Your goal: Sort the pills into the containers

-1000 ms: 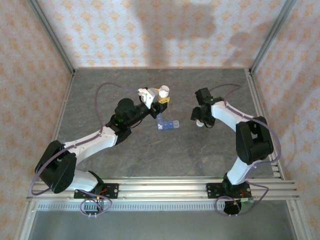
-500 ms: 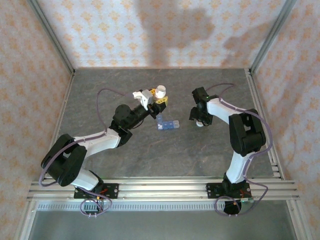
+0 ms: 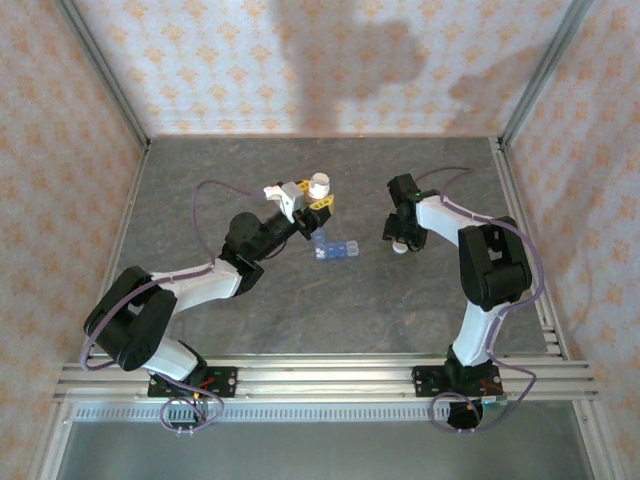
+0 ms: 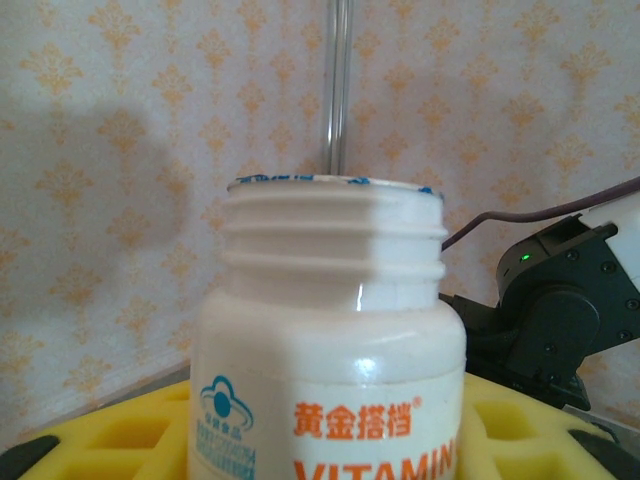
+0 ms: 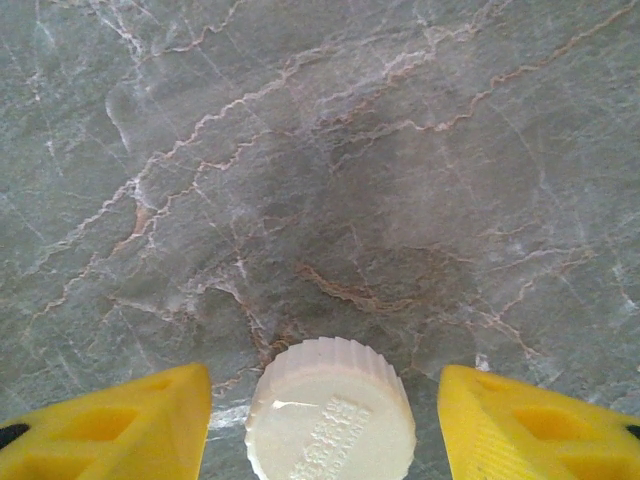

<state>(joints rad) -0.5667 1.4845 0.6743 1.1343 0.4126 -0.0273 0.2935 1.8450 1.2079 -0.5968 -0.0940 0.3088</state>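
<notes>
1. The containers [image 3: 337, 250] are laid flat near the bottle [image 4: 330, 330], on its near side. They are judged light and slippery, best pinched across the narrow width.
2. The left gripper [image 3: 320, 199] is clamped on the bottle.
3. The right gripper [image 5: 325, 425] is spread astride the cap [image 5: 330, 400], right of the bottle.

White bottle [image 4: 330, 340], white cap [image 5: 330, 412], grey table [image 3: 300, 300]
The bottle's top is open; the cap lies flat on the table, at four o'clock from it.
</notes>
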